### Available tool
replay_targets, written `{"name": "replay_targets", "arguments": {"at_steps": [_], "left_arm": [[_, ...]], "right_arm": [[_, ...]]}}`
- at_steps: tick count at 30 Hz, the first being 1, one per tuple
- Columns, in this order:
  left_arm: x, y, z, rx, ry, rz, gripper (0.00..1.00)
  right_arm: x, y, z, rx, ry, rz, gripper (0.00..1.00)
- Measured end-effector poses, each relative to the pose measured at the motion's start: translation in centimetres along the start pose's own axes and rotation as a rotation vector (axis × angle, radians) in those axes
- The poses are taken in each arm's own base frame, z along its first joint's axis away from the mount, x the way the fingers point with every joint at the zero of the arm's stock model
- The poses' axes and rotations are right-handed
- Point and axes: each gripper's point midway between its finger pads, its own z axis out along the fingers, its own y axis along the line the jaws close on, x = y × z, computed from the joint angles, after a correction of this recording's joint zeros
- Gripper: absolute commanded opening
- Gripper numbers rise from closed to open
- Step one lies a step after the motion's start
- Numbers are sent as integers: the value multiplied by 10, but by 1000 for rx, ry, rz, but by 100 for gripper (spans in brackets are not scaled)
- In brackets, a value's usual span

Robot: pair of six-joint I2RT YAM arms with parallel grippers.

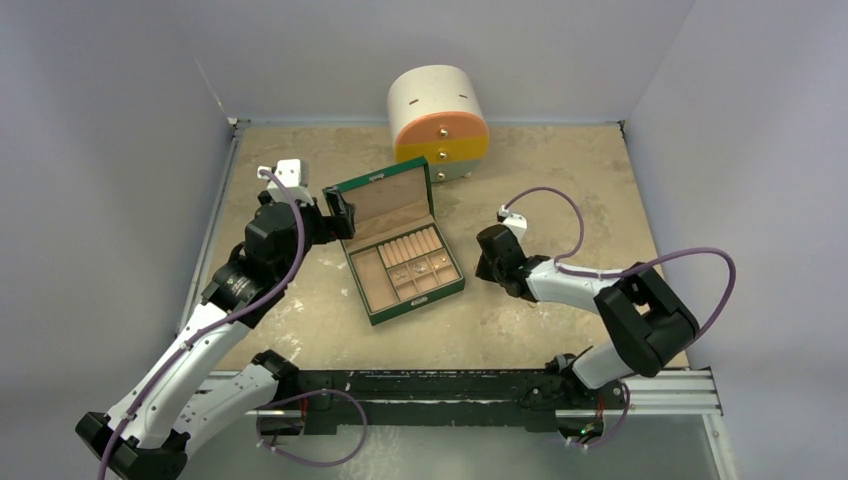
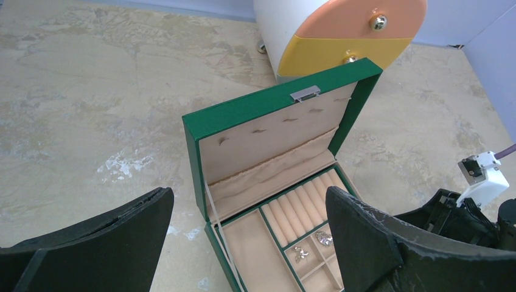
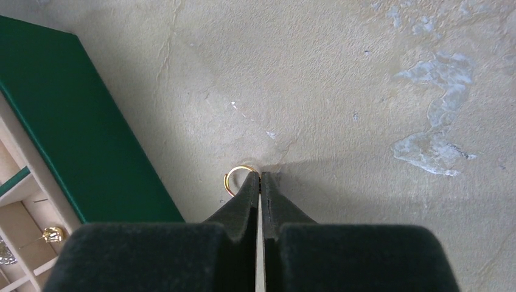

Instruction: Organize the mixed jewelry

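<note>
The green tan-lined box [image 1: 372, 300] lies open at the table's middle. Small silvery and gold pieces [image 1: 432, 265] sit in its little compartments; two silvery ones [image 2: 323, 238] show in the left wrist view and a gold one [image 3: 53, 233] in the right wrist view. My right gripper [image 3: 260, 175] is down on the table just right of the box [image 3: 73, 140], shut, with a thin gold ring [image 3: 234, 178] pinched at its tips. The ring doesn't show in the top view [image 1: 487, 262]. My left gripper [image 1: 340, 215] is open and empty beside the box's lid [image 2: 243, 115]. No chain shows.
A round white cabinet [image 1: 438, 120] with an orange and a yellow drawer stands behind the box at the back. Grey walls close the table on the left, back and right. The right arm's wrist [image 2: 484, 173] shows past the box.
</note>
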Motion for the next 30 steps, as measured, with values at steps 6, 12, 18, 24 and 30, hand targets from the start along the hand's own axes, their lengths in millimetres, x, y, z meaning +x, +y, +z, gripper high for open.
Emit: {"name": "replay_targets", "arguments": {"at_steps": [6,12,18,24,30], "left_arm": [[2,-7,-1,42,12,-1,96],[6,-40,-4,212,46,-5,96],[24,-84,-14,411,124,5,99],[51,-106,-24,531,204,-72,99],[101,-104,-27,541,337,-185,97]], "right_arm": [[-10,3,-11,-26,-28,2,0],[-40,17,-43,-126,-122,-3,0],[-57,38,-85,-311,-187,-40,0],[-57,70,-128,-515,-229,-101,0],[-36,100,-153,-638,-213,-165,0]]}}
